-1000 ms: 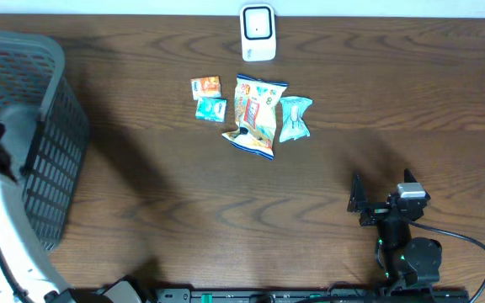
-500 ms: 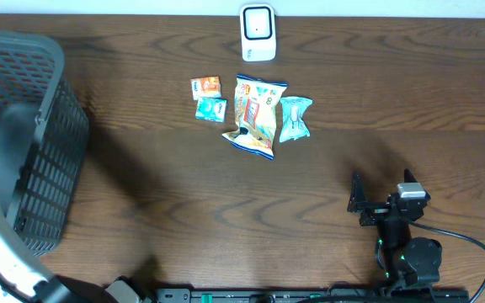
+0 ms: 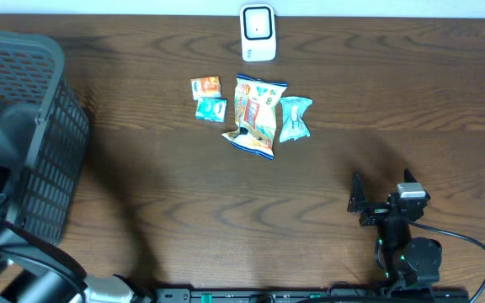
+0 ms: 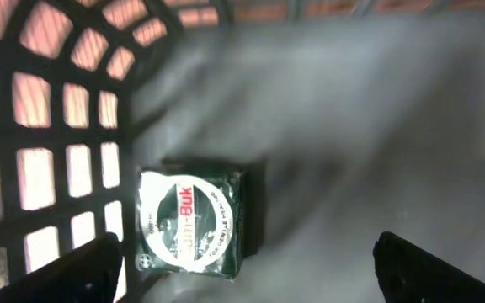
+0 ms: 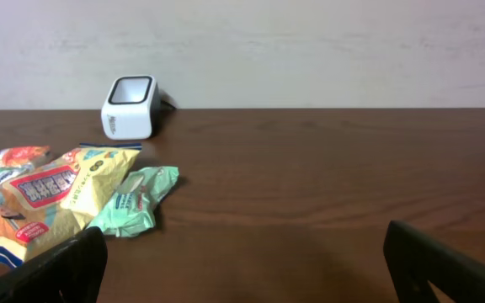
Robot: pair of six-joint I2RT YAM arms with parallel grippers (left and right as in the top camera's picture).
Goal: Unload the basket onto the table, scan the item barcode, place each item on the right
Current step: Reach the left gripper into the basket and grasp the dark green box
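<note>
A dark green box with a white round label [image 4: 194, 220] lies flat on the grey floor of the basket [image 3: 57, 151], close to its mesh wall. My left gripper [image 4: 251, 282] hovers over it, open, with the fingers standing wide on either side and nothing between them. The box is not touched. The white barcode scanner [image 3: 258, 33] stands at the table's far edge, and it also shows in the right wrist view as the scanner [image 5: 130, 107]. My right gripper [image 3: 383, 187] rests open and empty near the front right.
A yellow snack bag [image 3: 255, 114], a mint packet [image 3: 295, 118], a small orange packet [image 3: 206, 86] and a small teal packet [image 3: 211, 108] lie grouped in front of the scanner. The basket's mesh walls enclose the left gripper.
The left arm has drawn back toward the table's front-left corner over the basket. The right arm has not moved.
</note>
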